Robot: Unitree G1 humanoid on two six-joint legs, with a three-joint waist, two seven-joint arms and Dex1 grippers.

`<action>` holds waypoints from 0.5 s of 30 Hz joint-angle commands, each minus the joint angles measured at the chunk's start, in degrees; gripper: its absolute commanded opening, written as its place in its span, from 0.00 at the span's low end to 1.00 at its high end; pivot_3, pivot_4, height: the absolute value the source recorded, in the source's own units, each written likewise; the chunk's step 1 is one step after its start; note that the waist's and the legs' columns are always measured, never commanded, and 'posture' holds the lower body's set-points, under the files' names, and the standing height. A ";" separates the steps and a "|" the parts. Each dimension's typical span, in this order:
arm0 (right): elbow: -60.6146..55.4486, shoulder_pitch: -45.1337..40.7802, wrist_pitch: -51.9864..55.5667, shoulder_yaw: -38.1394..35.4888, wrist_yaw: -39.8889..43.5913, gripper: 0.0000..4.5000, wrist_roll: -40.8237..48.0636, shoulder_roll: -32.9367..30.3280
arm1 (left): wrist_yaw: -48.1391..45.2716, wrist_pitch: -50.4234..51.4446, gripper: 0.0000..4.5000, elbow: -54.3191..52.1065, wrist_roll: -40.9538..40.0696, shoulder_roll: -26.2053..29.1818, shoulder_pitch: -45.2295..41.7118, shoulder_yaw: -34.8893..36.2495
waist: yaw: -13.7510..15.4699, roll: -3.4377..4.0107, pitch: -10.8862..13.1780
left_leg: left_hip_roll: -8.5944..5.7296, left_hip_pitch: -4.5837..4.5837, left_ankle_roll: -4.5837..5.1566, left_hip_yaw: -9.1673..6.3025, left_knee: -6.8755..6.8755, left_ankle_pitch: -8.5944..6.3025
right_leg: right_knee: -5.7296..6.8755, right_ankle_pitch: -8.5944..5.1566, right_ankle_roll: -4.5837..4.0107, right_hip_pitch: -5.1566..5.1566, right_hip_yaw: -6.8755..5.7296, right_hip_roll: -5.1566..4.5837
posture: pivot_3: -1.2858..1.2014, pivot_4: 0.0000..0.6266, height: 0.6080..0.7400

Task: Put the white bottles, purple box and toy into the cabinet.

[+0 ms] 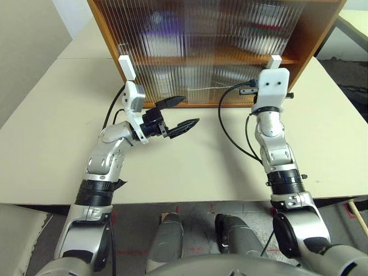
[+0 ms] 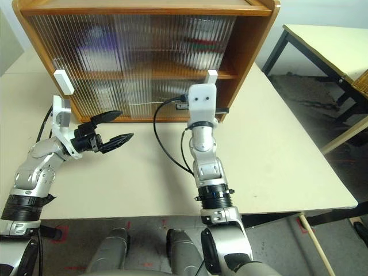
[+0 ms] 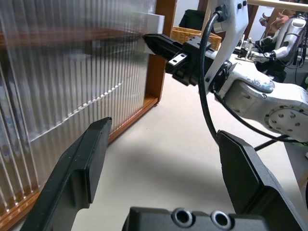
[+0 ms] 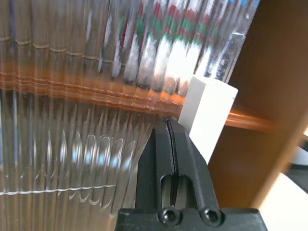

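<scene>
The cabinet (image 1: pixel 322 34) stands at the back of the table with the right ribbed sliding door partly open. Behind the glass, the purple box (image 1: pixel 164 31) is a lavender blur on the upper shelf. The toy (image 4: pixel 163 43) is a white, red and green blur. The white bottles are hidden behind the ribbed doors. My right gripper (image 4: pixel 168 122) is shut, empty, with its tips beside the right door's white handle (image 4: pixel 207 113). My left gripper (image 1: pixel 190 110) hangs open and empty over the table, in front of the left door, below its handle (image 1: pixel 126 67).
The beige table (image 1: pixel 57 115) runs wide on both sides of my arms. A second table (image 2: pixel 328 40) stands further right across a gap. A wicker basket (image 3: pixel 192 33) sits beyond the cabinet's side. Black cables loop from both wrists.
</scene>
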 commanded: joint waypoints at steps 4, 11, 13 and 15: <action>-1.53 2.43 0.94 -2.28 -0.73 0.01 0.21 -1.64 | -0.67 -0.58 1.00 1.18 0.56 -0.33 -0.56 -0.60 | -0.13 0.01 -0.01 | 0.05 0.02 0.03 -0.01 0.01 0.02 | 0.00 0.20 0.32 0.00 0.00 0.04 | 0.55 0.18 1.00; 1.66 2.04 -0.35 -6.28 -0.93 0.01 1.30 -6.46 | -1.10 -0.77 1.00 1.57 0.59 -0.35 -0.79 -0.63 | -0.15 0.01 -0.02 | 0.04 0.02 0.07 0.00 0.13 0.05 | -0.01 0.20 0.29 0.09 0.02 0.03 | 0.55 0.17 1.00; 2.41 1.85 -0.74 -6.89 -0.96 0.01 1.41 -7.36 | -1.19 -0.81 1.00 1.67 0.60 -0.33 -0.85 -0.60 | -0.21 0.01 -0.02 | 0.04 0.03 0.10 0.03 0.14 0.06 | -0.01 0.22 0.28 0.10 0.04 0.04 | 0.55 0.17 1.00; 3.43 1.63 -1.21 -7.74 -1.06 0.01 1.72 -8.43 | -1.25 -0.87 1.00 1.77 0.65 -0.33 -0.92 -0.60 | -0.11 0.02 -0.03 | 0.03 0.03 0.23 0.02 0.14 0.14 | -0.02 0.23 0.31 0.13 -0.01 0.04 | 0.55 0.17 1.00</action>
